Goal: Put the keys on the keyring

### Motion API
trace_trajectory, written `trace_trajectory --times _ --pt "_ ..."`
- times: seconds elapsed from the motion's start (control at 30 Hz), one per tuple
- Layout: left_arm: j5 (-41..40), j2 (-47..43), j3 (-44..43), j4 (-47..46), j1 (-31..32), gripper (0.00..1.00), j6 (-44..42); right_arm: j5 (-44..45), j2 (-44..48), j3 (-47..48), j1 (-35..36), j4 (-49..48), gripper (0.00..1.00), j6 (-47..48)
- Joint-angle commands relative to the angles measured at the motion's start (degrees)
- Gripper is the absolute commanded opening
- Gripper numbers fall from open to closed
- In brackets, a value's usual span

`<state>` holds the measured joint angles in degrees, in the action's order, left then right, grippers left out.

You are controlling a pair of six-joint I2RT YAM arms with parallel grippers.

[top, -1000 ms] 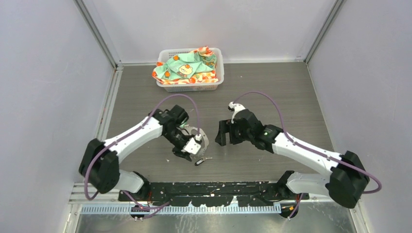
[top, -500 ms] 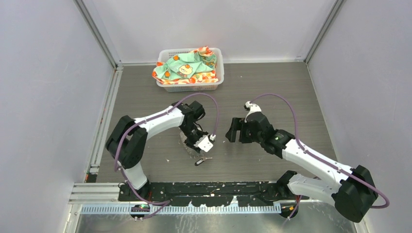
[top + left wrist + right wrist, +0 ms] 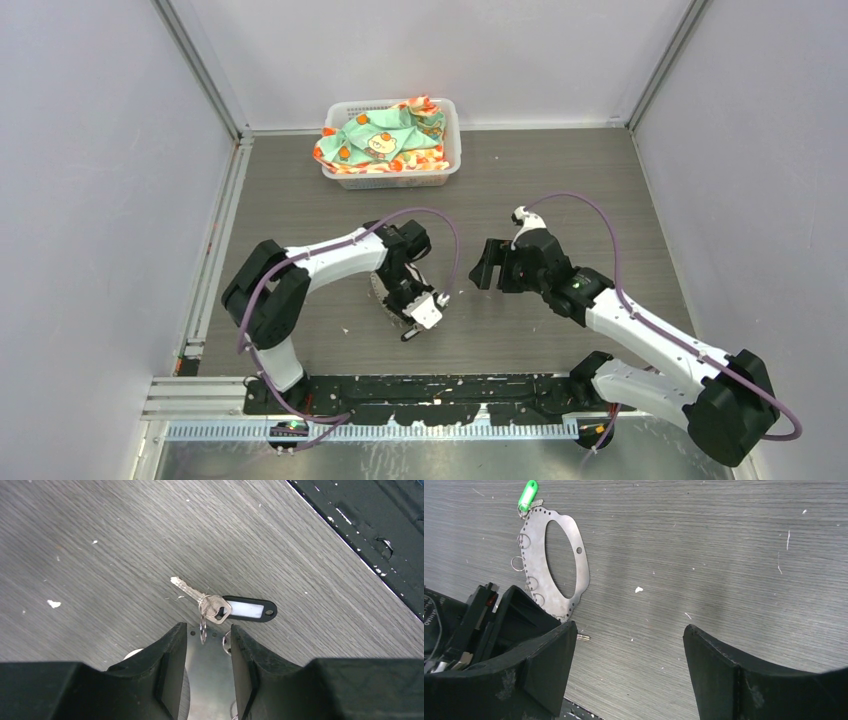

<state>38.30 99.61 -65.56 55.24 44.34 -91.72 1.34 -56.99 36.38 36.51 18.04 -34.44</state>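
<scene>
Threading stage, judging from the layout. Finding the keyring [image 3: 583,577] lying flat on the tabletop toward the middle of the near edge, with the green-tagged key [image 3: 528,495] sitting at its far end; not managing to tell whether already hooked on. Finding the black-tagged key [image 3: 216,609] lying on the tabletop just past the keyring's rim on the near-edge side, a small split ring right at that rim; touching or apart, impossible to tell. Noting the left hand [image 3: 207,630] hanging low over that rim, fingers half spread and clasping nothing. Noting the right hand [image 3: 629,630] hovering beside the keyring on the right-edge side, spread wide and empty.

Expecting trouble in the pinch: closing on so thin a key against the flat tabletop, and risking it skating toward the near edge, or trapping the plate along with it. Also risking the light plate sliding with no hand pinning it, and the tiny split ring missing its hole.
</scene>
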Motion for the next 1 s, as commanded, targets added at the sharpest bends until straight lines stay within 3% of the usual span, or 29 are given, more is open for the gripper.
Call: trace_trajectory --times 0.0,0.27,0.97 --pt "-1.1 0.2 1.5 -2.9 1.1 0.38 1.2 -0.6 1.1 -0.3 -0.6 -2.2 0.82 -0.8" --pt "-3.1 -0.1 3.8 -8.5 2.7 0.30 4.9 -2.3 1.2 -1.2 -1.3 -3.1 0.82 -1.5" --pt "-4.7 -1.7 3.9 -8.8 2.7 0.09 5.8 -4.5 1.7 -2.6 -1.4 -4.9 0.79 -3.0"
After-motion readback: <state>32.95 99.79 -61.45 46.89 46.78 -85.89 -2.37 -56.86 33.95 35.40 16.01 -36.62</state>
